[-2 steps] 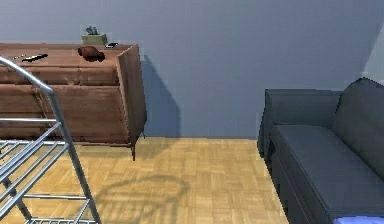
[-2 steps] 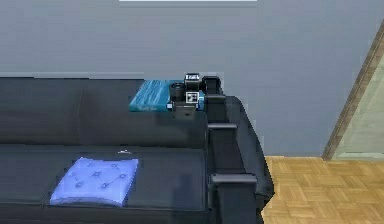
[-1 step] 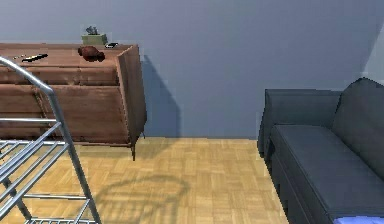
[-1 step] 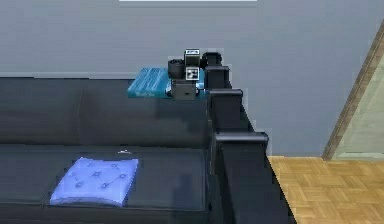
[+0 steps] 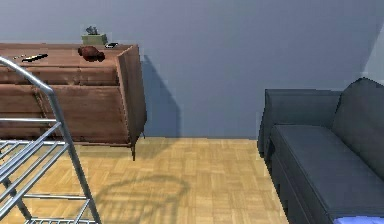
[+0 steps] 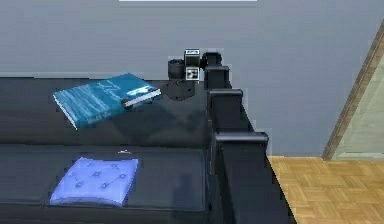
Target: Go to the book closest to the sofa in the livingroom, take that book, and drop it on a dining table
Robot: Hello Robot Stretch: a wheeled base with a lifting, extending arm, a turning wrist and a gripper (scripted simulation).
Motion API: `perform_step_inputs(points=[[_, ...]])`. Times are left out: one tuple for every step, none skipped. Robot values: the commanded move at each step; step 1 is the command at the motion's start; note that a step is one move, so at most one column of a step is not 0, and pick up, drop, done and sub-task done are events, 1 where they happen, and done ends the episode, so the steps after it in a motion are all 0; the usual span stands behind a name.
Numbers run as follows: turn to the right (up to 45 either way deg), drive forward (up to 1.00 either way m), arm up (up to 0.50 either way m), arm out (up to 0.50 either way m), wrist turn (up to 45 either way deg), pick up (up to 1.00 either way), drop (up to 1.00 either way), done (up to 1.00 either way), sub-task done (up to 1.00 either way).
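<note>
A teal book [image 6: 103, 100] is held tilted in front of the dark sofa's [image 6: 120, 140] back cushions at the arm side view's upper left. A short dark strip [image 6: 141, 97] crosses the book's right end. The arm's dark bar [image 6: 228, 110] runs up along the sofa's end to two small white squares [image 6: 200, 56]. Left of them is the gripper [image 6: 172, 88], its dark body right by the book's right edge. The gripper holds the book. The same sofa [image 5: 325, 140] stands at the forward view's right.
A blue patterned cushion [image 6: 97, 181] lies on the sofa seat. A wooden dresser [image 5: 75, 95] with small items [image 5: 94, 40] on top stands against the grey wall. A metal frame [image 5: 40, 160] is at the lower left. Bare wood floor [image 5: 190, 180] lies between.
</note>
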Motion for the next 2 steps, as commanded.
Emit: perform_step_inputs(points=[[0.0,0.0,0.0,0.0,-45.0,0.0,0.0,0.0,0.0],[0.0,0.0,0.0,0.0,-39.0,0.0,0.0,0.0,0.0]])
